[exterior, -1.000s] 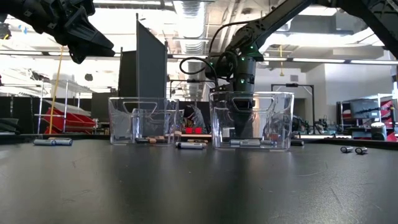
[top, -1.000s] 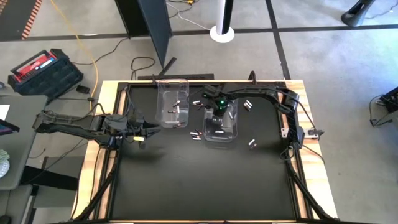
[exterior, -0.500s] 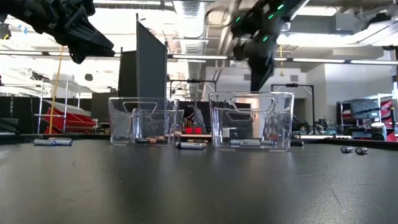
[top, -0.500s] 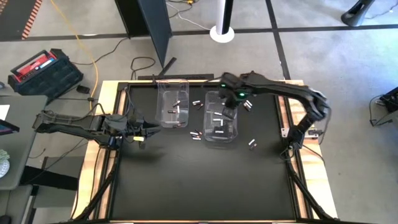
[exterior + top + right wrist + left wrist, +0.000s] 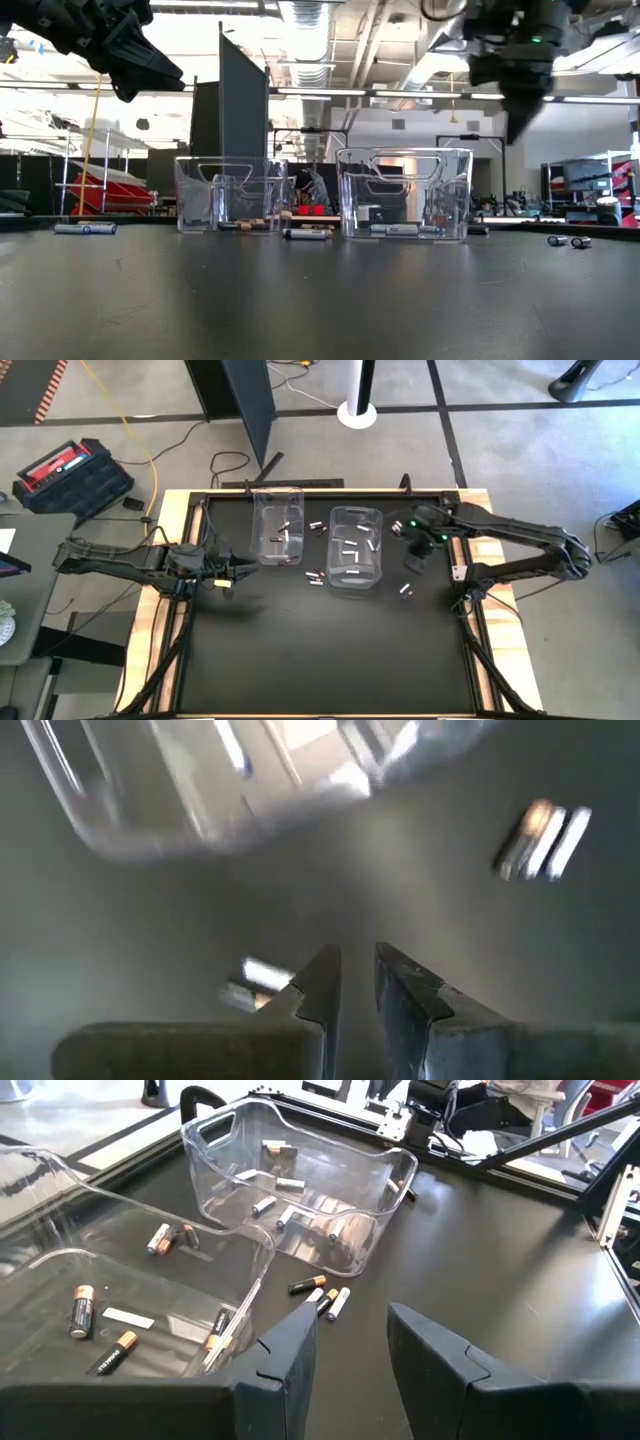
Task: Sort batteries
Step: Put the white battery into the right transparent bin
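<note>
Batteries (image 5: 322, 1297) loose on black bench (image 5: 320, 650), some with copper-and-black markings.
Right gripper (image 5: 413, 560) raised beside right-hand bin (image 5: 356, 547), fingers narrowly parted, empty; left gripper (image 5: 228, 576) idle, fingers apart, empty.

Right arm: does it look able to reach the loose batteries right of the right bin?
Probably yes. The right gripper hangs empty just above the loose batteries on open mat, clear of the right bin.

The room has a grey concrete floor (image 5: 560, 450) crossed by dark tape lines. Far of the table stand a dark partition panel (image 5: 245, 400) and a white pole on a round base (image 5: 357, 410). A red-and-black toolbox (image 5: 70, 475) lies far left, with a yellow cable (image 5: 130, 430) trailing beside it. Overhead, the ceiling carries ducts and bright strip lights (image 5: 305, 20).
</note>
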`<control>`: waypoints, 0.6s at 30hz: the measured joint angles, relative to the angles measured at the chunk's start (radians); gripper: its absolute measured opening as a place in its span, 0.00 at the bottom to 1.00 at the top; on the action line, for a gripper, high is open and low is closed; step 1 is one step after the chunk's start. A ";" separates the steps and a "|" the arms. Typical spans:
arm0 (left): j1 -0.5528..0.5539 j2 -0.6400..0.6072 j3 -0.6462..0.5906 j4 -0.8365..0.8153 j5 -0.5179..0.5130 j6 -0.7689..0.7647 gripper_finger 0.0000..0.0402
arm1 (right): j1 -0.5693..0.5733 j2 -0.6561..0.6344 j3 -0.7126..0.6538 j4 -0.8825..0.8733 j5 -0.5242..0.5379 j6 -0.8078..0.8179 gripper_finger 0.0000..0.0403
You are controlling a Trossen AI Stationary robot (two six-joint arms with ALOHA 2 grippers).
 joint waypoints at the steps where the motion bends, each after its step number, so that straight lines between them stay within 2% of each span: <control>1: 0.000 0.000 0.000 0.000 0.000 0.005 0.30 | 0.007 -0.013 -0.019 -0.007 0.001 -0.037 0.20; 4: 0.000 0.000 0.000 0.000 0.000 0.009 0.30 | 0.029 -0.036 -0.058 -0.034 0.000 -0.139 0.20; 9: 0.000 0.000 0.000 0.000 0.000 0.020 0.30 | 0.062 -0.027 -0.110 0.013 0.001 -0.176 0.20; 13: 0.000 0.000 0.000 -0.001 0.000 0.027 0.30 | 0.096 0.019 -0.114 0.013 0.001 -0.253 0.20; 18: 0.000 0.000 0.000 -0.001 -0.001 0.028 0.30 | 0.125 0.109 -0.114 0.023 0.003 -0.265 0.20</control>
